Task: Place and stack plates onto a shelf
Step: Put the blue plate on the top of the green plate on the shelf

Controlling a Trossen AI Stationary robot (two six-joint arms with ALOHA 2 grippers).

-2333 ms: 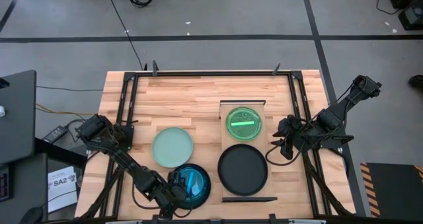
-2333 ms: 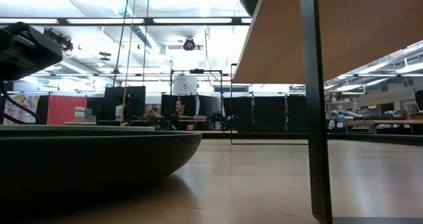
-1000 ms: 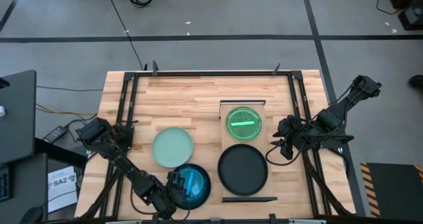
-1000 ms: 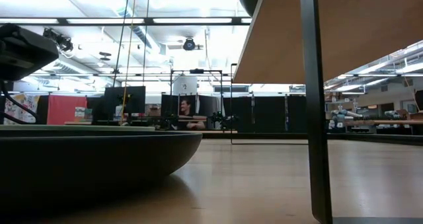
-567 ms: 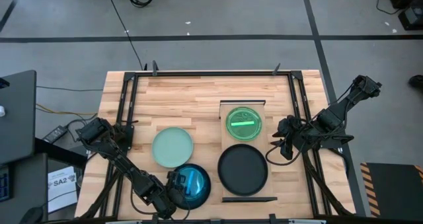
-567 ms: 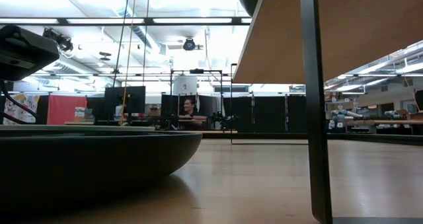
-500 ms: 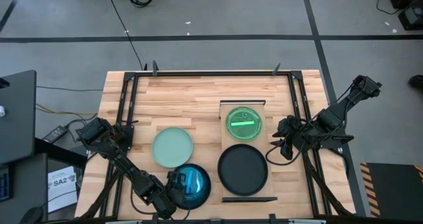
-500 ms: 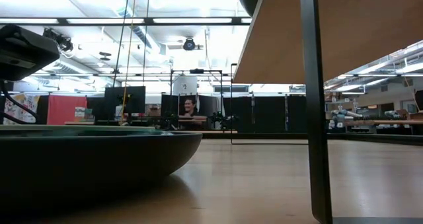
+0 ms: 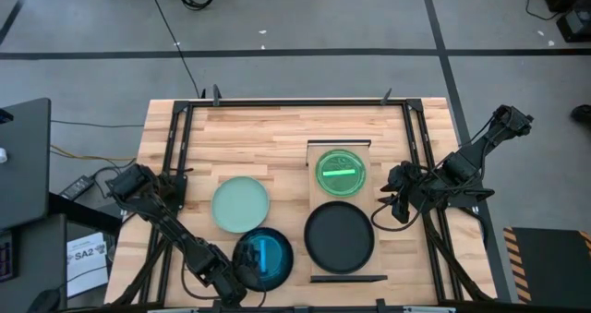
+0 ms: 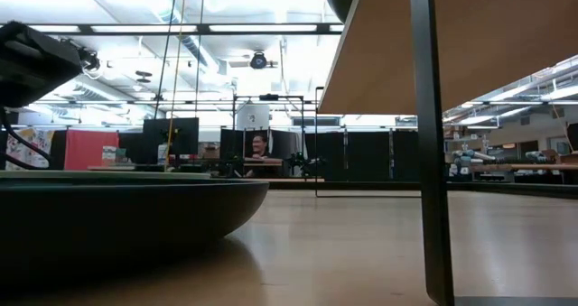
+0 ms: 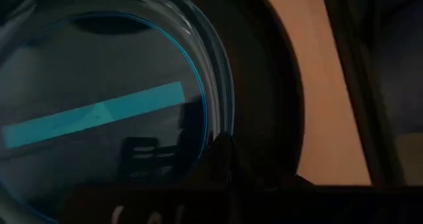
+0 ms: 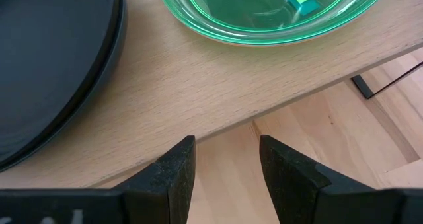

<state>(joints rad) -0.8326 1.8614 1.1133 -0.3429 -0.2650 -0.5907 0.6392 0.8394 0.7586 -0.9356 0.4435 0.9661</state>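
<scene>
A translucent teal-blue plate (image 9: 261,258) lies inside a black plate (image 11: 268,98) near the table's front edge, left of centre. My left gripper (image 9: 236,272) is shut at their near-left rim. The pale mint plate (image 9: 242,205) lies flat on the table behind them. On the shelf (image 9: 380,179), the lime-green plate (image 9: 341,172) sits at the far end and a second black plate (image 9: 340,236) at the near end. My right gripper (image 12: 226,159) stands open at the shelf's right edge, touching nothing. My left gripper has its two fingers (image 11: 221,159) closed together on the teal-blue plate's rim (image 11: 217,121), at its near-left side. The fingers come in low from the table's near-left, across the rim. They hide whether the black plate's rim is also between them. Both plates lie flat on the table.
The shelf's dark leg (image 10: 429,143) and the underside of its plank (image 10: 470,44) stand at the table's right. Dark frame rails (image 9: 175,165) run along both sides of the table. A person (image 10: 258,147) sits in the room far behind. Bare tabletop (image 9: 259,138) lies at the back.
My left gripper has shut on the rim of the teal-blue plate. The teal-blue plate and the black plate under it have slid a little toward the table's left edge, staying flat. My right gripper has kept still.
</scene>
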